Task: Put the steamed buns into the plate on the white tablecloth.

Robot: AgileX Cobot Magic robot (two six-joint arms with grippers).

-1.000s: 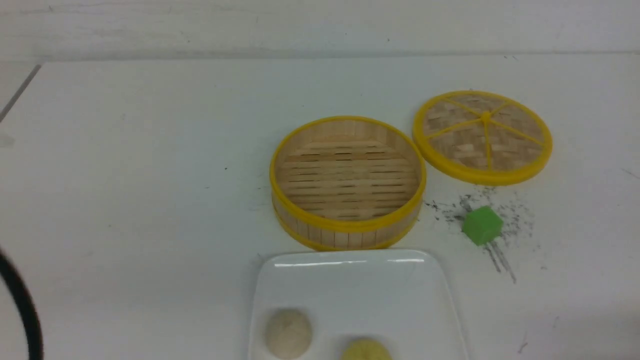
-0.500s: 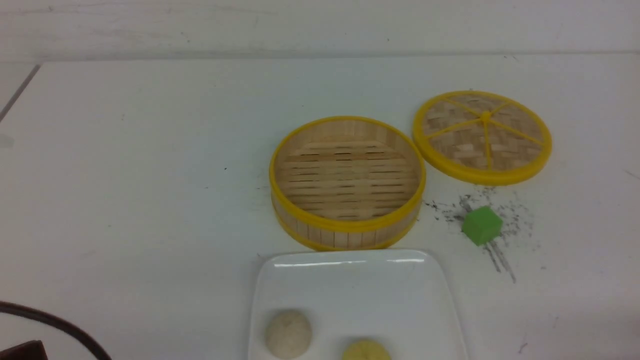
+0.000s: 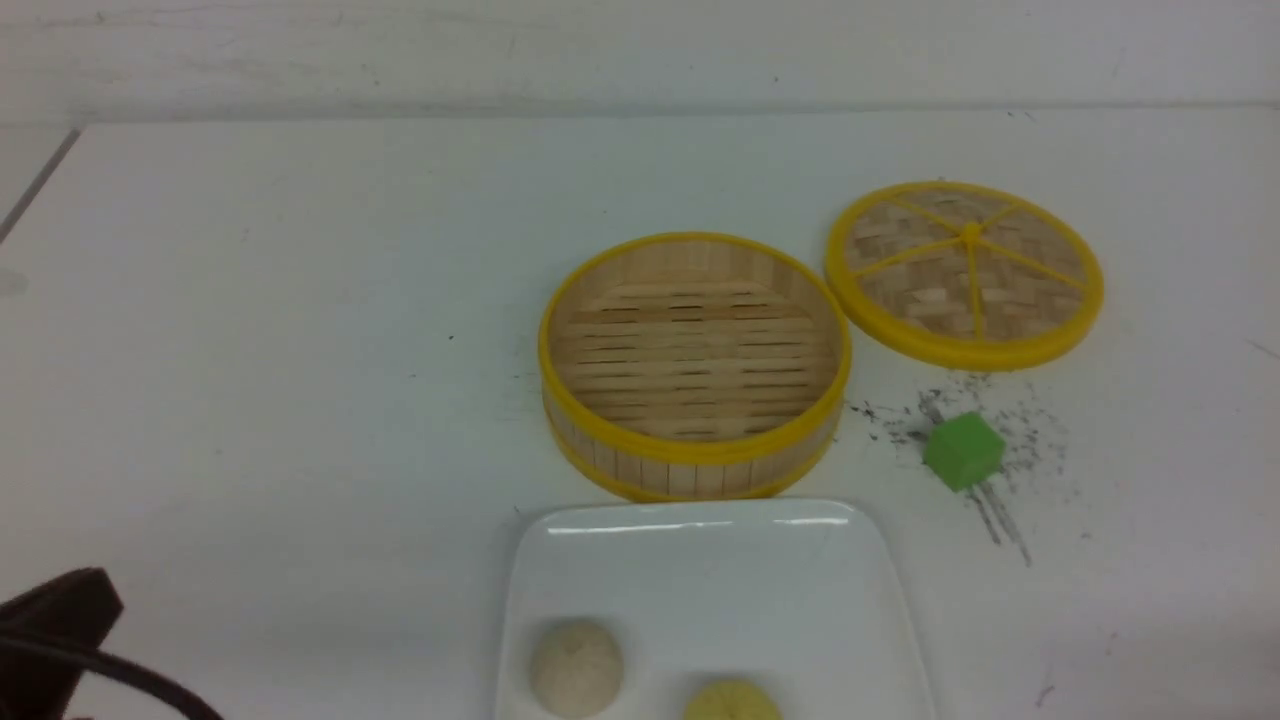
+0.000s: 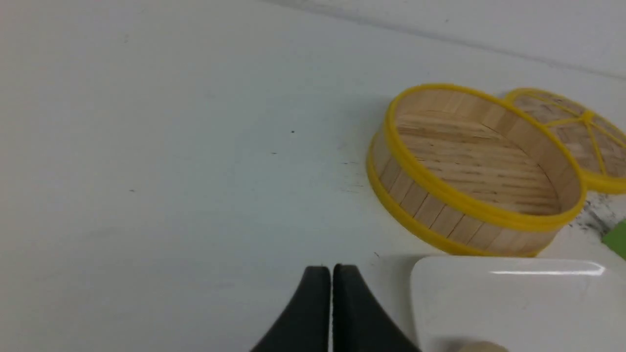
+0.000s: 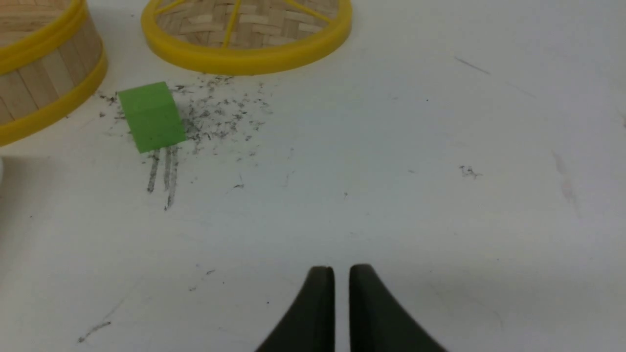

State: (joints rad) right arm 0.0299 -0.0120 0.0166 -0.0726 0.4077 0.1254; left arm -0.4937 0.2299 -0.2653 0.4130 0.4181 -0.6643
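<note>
On the near middle of the tabletop point(image 3: 250, 330), covered by the white tablecloth point(image 3: 300, 420): the plate point(image 3: 700, 570), glossy, white, rounded-square, cut off by the near edge of the front view. Inside the plate, toward its near left, the off-white bun point(image 3: 576, 668); to its right and nearer, the pale yellow bun point(image 3: 732, 702), only partly in view. Both steamed buns apart from each other, both resting on the plate floor, neither touched by any jaws.

Just beyond the far rim of the plate: the bamboo steamer point(image 3: 695, 365), yellow-rimmed, open, slatted floor visible. To the far right of the steamer: its woven lid point(image 3: 965, 272), lying flat, close beside the steamer rim. Near the lid, on its near side: the green cube point(image 3: 963, 451), set among black scuff marks point(image 3: 1000, 430).

At the near left corner of the front view: a dark part of the left arm point(image 3: 50, 640) with a black cable, well left of the plate. In the left wrist view, the left gripper point(image 4: 332, 270) with jaws pressed together, nothing between them, just beside the plate's left edge point(image 4: 420, 293) and above bare cloth; a sliver of the off-white bun point(image 4: 477, 347) visible at the frame's edge, apart from the jaws.

In the right wrist view, the right gripper point(image 5: 342, 270) with jaws nearly together, a thin gap between, pinching nothing, over bare cloth well apart from the green cube point(image 5: 152, 116), the lid point(image 5: 247, 36) and the steamer point(image 5: 44, 68). No part of the right arm visible in the front view.
</note>
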